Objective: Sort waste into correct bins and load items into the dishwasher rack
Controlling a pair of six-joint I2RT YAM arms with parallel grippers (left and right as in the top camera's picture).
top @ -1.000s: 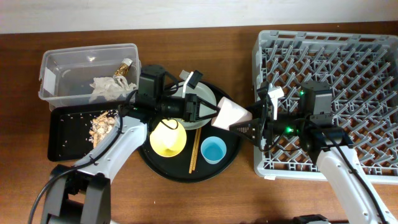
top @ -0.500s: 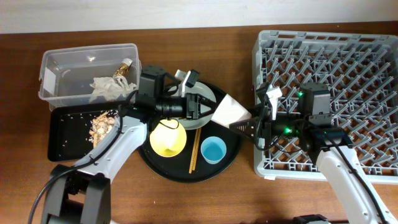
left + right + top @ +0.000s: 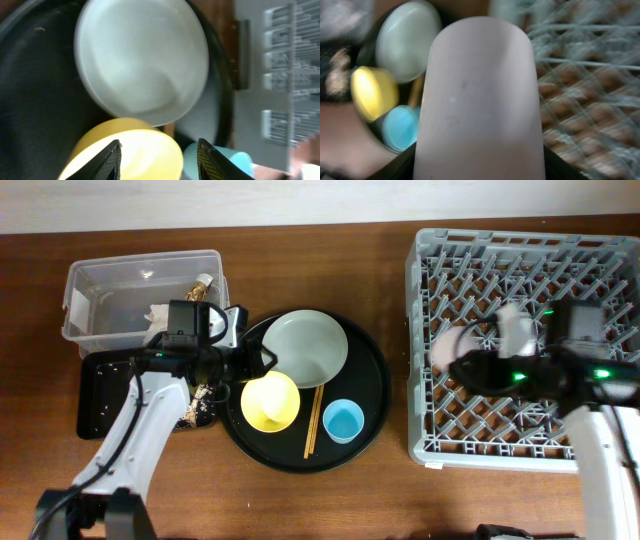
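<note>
My right gripper is shut on the pink cup and holds it over the left part of the grey dishwasher rack. The cup fills the right wrist view. My left gripper is open and empty, by the left rim of the round black tray above the yellow bowl. The grey-green plate, blue cup and chopsticks lie on that tray. The left wrist view shows the open fingers over the bowl, with the plate beyond.
The clear tub at back left holds white napkins and a gold wrapper. The shallow black tray in front of it holds tan scraps. The round black tray sits between the bins and the rack.
My right arm has carried the pink cup to the right, from over the round tray to over the rack. My left arm has drawn back to the left, off the plate.
</note>
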